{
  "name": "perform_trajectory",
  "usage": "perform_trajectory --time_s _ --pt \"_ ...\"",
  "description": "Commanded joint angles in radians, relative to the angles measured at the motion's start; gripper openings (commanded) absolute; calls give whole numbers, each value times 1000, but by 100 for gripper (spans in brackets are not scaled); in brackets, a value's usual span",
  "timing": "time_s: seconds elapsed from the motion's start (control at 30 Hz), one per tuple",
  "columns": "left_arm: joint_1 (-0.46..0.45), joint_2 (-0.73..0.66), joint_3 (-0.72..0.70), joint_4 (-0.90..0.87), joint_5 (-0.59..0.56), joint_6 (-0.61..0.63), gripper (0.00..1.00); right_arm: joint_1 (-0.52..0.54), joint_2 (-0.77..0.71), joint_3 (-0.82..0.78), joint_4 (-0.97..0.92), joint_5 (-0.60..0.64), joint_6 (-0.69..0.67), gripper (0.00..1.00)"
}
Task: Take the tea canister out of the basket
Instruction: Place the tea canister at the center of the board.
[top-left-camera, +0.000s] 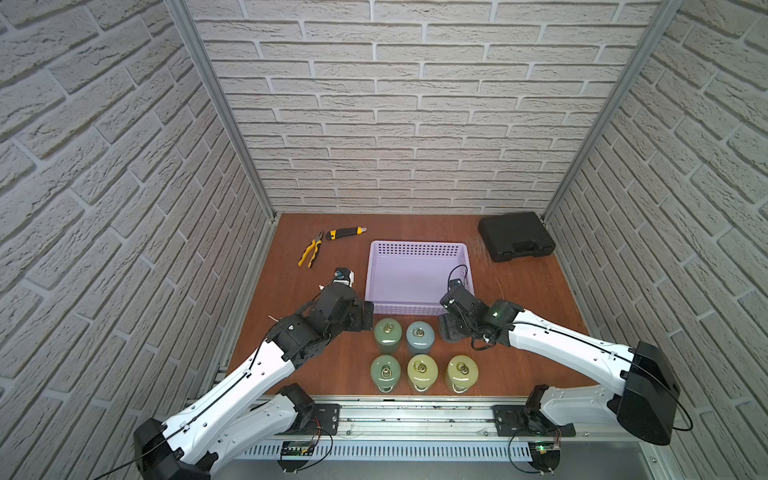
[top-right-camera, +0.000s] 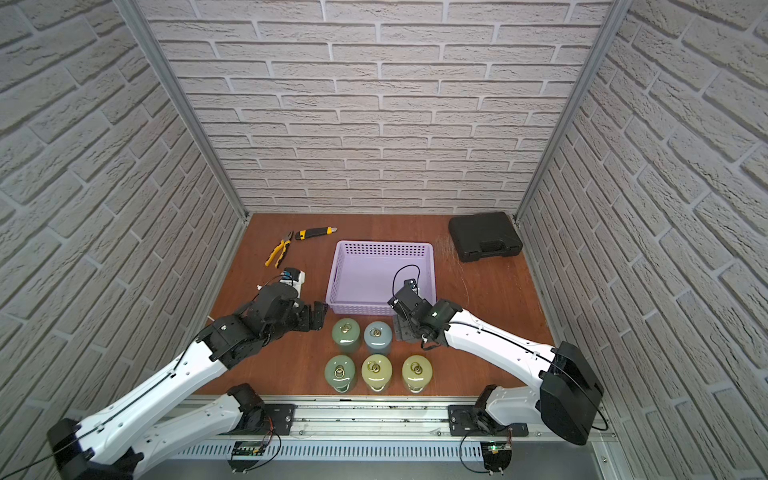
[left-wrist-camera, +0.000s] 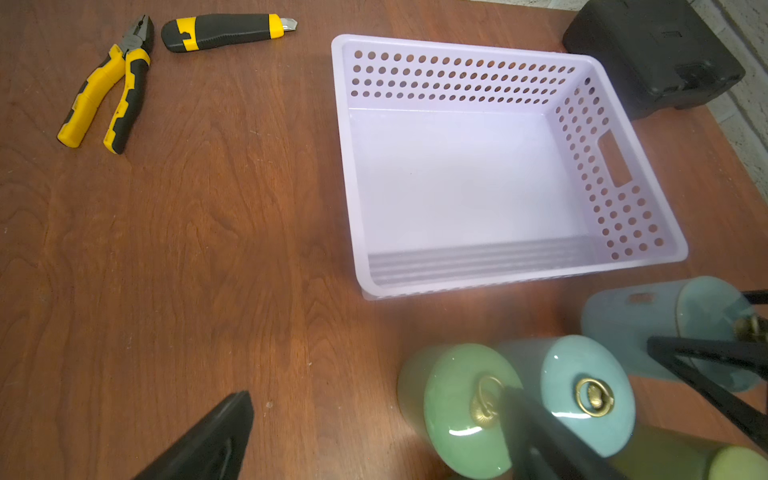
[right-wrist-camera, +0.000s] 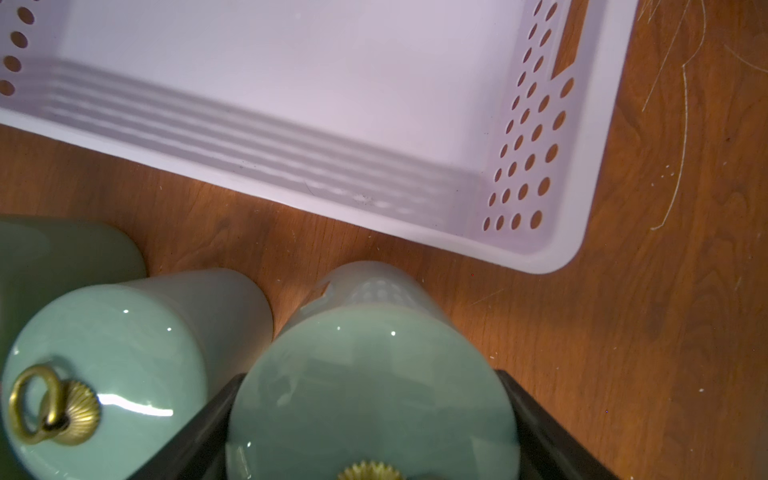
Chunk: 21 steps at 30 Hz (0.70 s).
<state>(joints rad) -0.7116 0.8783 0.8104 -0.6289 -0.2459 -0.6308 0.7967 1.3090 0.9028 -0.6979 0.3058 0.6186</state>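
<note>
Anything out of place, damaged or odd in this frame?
Only wear: pale scratches mark the wooden table beside the lavender basket, toward the black case. The visible tea canisters stand upright; nothing spilled.

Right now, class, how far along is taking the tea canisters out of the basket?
Done: the basket is empty and five canisters stand on the table. In hand: the right pincer grips a sixth canister, seemingly set down outside the basket. Remaining: release and withdraw. The left pincer is open, empty.
</note>
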Motion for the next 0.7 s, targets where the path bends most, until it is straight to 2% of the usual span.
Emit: perform_trajectory --time_s 0.0,0.67 --pt "6 5 12 5 -2 4 98 10 2 -1 80 16 27 48" --pt "8 17 19 7 -4 -4 98 8 4 -67 114 -11 42 49"
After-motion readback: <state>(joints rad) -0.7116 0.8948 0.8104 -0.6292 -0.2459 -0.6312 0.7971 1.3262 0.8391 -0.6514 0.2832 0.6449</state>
